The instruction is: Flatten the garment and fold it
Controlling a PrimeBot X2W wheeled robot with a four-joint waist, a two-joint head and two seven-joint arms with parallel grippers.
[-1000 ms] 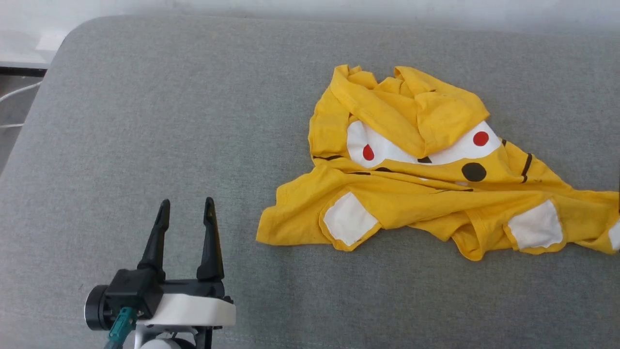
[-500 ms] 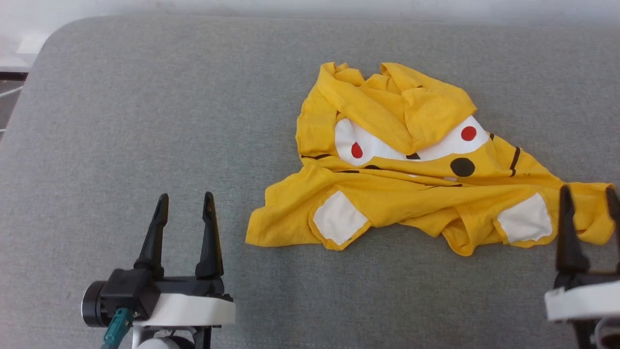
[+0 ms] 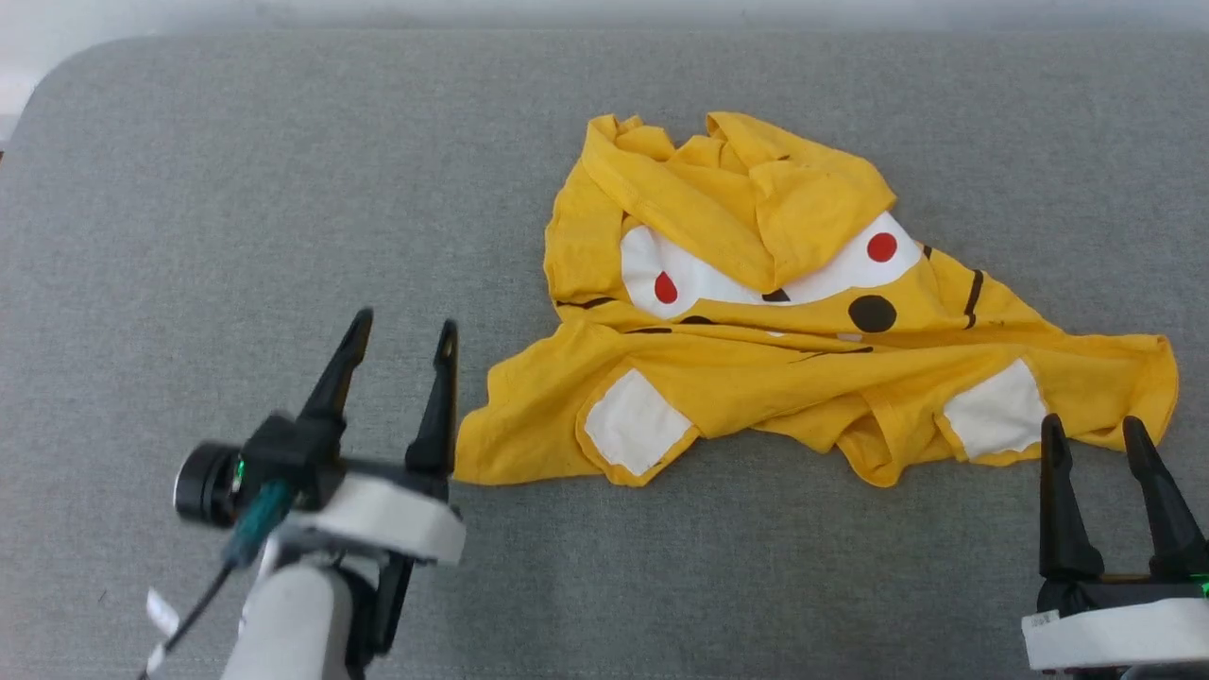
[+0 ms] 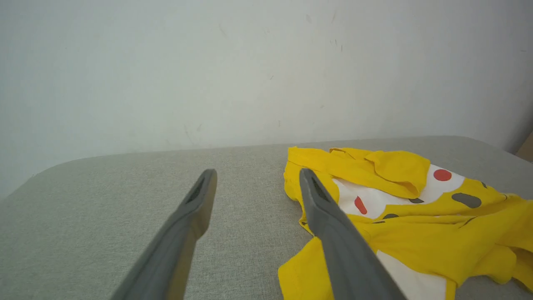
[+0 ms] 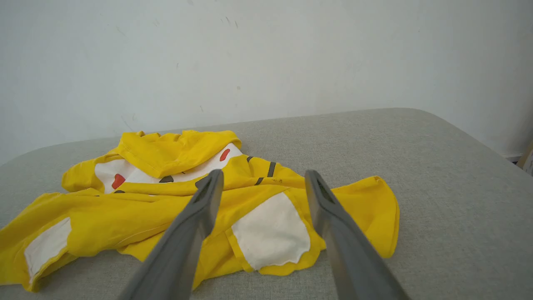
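Observation:
The garment (image 3: pixel 756 378) is a bright yellow T-shirt with white patches, red dots and black marks, lying crumpled right of centre on the grey cushion; its upper part is folded down over the print. My left gripper (image 3: pixel 404 331) is open just left of the shirt's lower left corner, its right fingertip close to the hem. My right gripper (image 3: pixel 1091 425) is open at the shirt's lower right edge, near a white patch. The left wrist view shows the garment (image 4: pixel 416 216) right of the open left gripper (image 4: pixel 257 174). In the right wrist view the garment (image 5: pixel 166 200) lies beyond the open right gripper (image 5: pixel 262 175).
The grey fabric cushion (image 3: pixel 236 236) stretches wide to the left of the shirt, with a rounded corner at the upper left. A pale wall (image 4: pixel 208 62) rises behind its far edge.
The camera has turned, shifting the whole picture left. My left gripper has moved forward and right toward the shirt's lower left corner. My right gripper has come further into view by the shirt's right edge.

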